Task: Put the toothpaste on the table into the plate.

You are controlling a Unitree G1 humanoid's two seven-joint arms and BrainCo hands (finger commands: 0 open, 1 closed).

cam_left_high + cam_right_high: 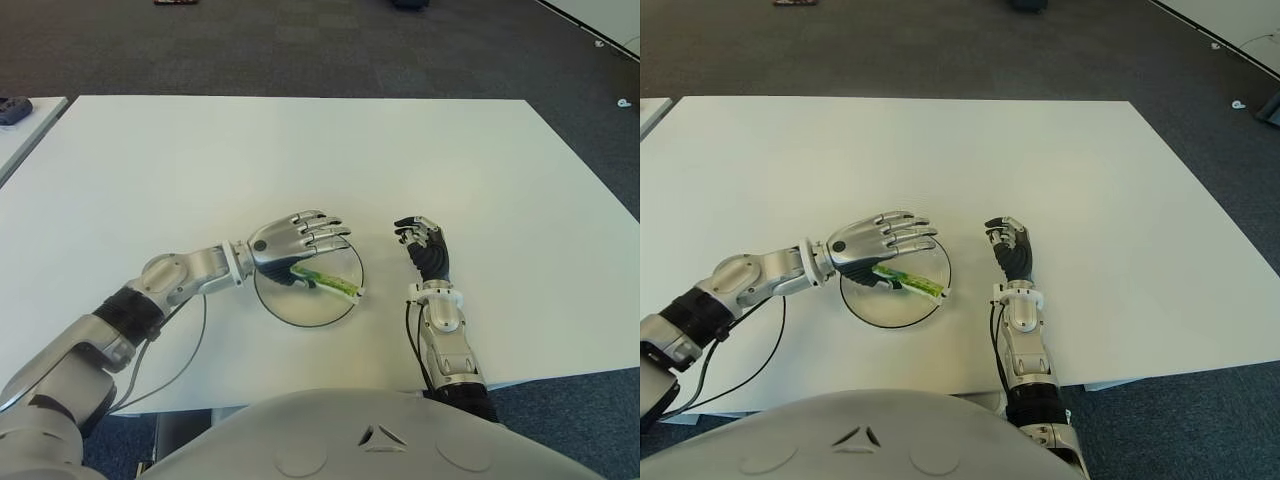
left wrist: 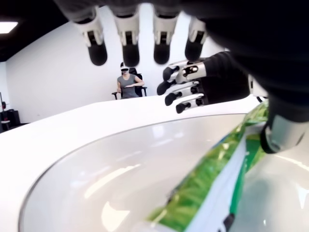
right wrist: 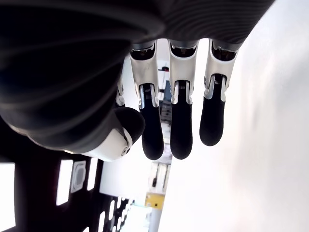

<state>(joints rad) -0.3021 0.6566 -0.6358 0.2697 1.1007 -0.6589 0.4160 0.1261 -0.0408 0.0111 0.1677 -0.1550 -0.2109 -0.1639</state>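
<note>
Left hand [image 1: 298, 240] fingers [image 2: 127, 41] extend released over the plate [image 1: 285, 306]; the toothpaste [image 1: 328, 281] lies inside it, one end overhanging the rim. Risk: withdrawal could snag the tube (thumb sits close). Right hand [image 1: 424, 247], beside the plate, holds nothing.

Toothpaste [image 1: 330, 281] end prob. under hand [image 1: 295, 242]

White table [image 1: 300, 150] is carrying a clear round plate [image 1: 285, 307] near the front edge, w/ black cable [image 1: 180, 360] trailing over that edge.
</note>
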